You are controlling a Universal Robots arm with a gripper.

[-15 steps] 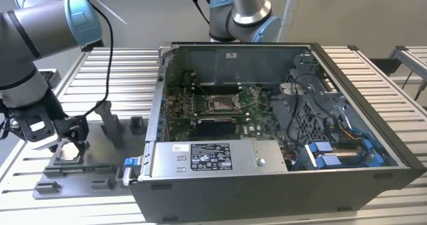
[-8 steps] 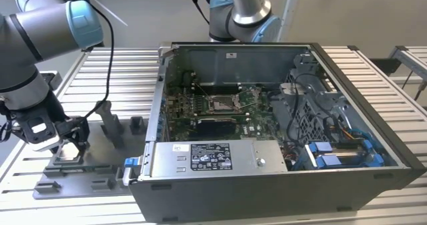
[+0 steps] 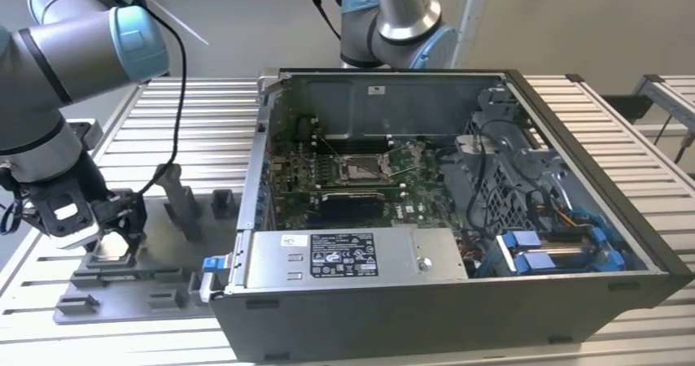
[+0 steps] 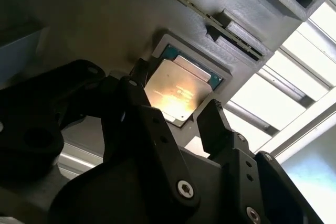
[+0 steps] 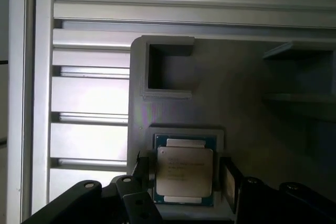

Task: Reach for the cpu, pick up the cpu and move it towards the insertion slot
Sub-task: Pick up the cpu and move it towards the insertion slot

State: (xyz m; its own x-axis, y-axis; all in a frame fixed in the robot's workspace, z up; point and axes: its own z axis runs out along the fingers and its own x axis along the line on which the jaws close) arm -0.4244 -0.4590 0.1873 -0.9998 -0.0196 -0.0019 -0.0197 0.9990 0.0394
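Cpu [image 5: 185,174]: I count one chip, lying flat with its silver top up in a square nest on the grey fixture plate [image 5: 247,93]. The gripper [image 4: 174,98] hangs right over it, spread wide enough to straddle it and holding nothing. Its two fingers [image 5: 228,182] stand just beside opposite edges; I cannot tell whether either touches. In the second wrist view one finger hides a corner of the chip. One empty square pocket [image 5: 168,72] sits nearby on the plate. In the exterior view the single insertion slot [image 3: 359,167] lies well apart, inside the open computer case [image 3: 434,301], toward the exterior view's right.
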